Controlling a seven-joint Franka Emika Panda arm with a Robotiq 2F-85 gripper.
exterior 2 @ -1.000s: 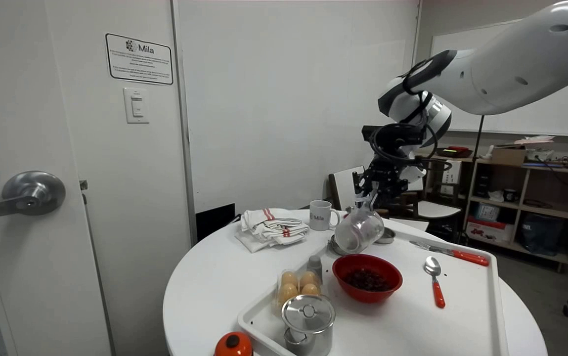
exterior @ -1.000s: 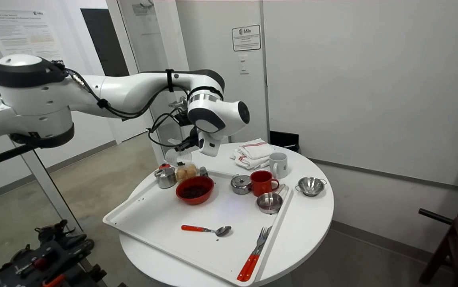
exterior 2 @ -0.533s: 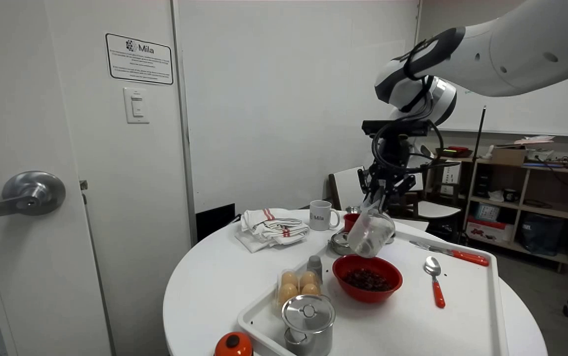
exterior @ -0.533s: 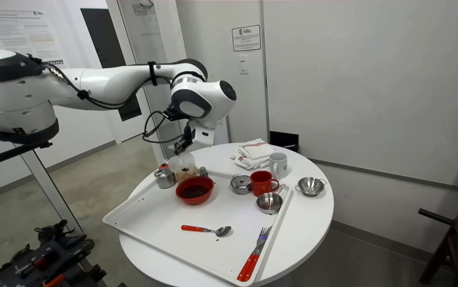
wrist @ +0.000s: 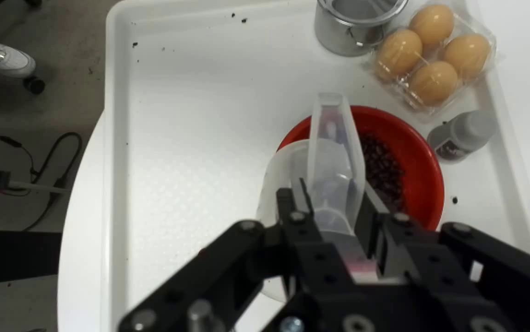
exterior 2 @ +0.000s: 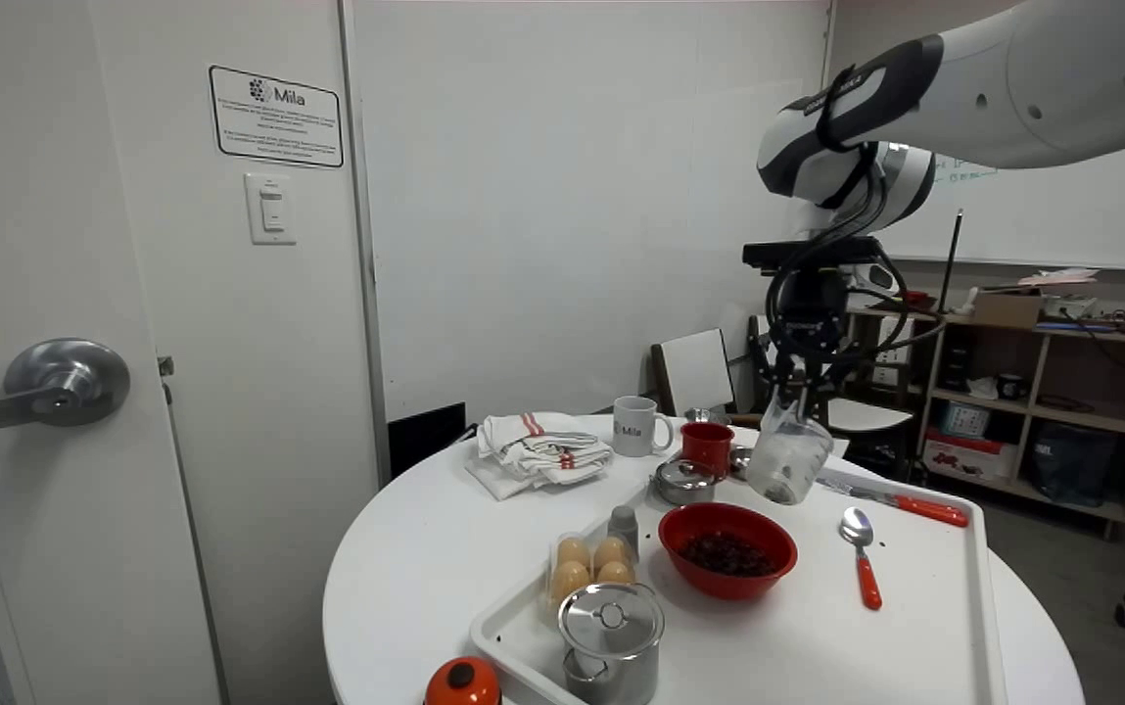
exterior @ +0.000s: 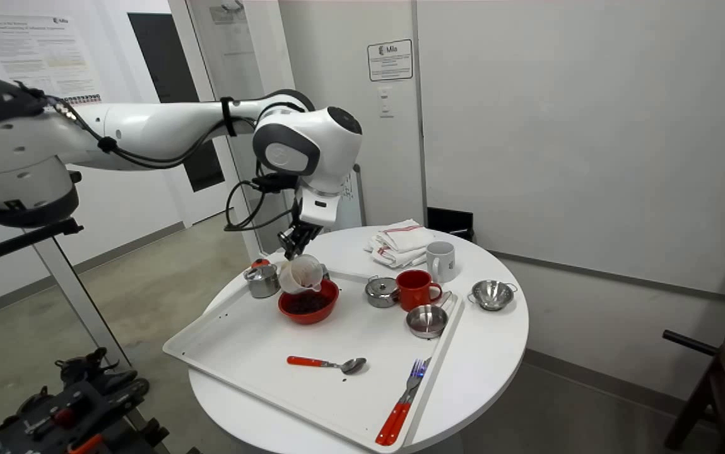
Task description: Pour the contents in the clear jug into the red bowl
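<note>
1. Claw, mine: clenched on the handle of the clear jug, a finger to either side.
2. Clear jug, one: borne aloft in my claw, body tilted; which way its mouth faces I cannot tell for certain. Small dark specks show at its lower end in an exterior view.
3. Red bowl, wide, glossy: set on the white tray, lower than my claw in both exterior views and apart from it. In the wrist view it lies beyond my fingertips, its left part behind the jug and my fingers.
4. Dark beans, a quantity: in the bottom of the red bowl.
5. Jug against bowl: overlapping in the wrist view; whether directly above, I cannot tell.
6. Brown eggs, four, in a clear carton, and small grey bottle: near the bowl.
7. Spoon, red-handled: on the tray, apart from the bowl.
</note>
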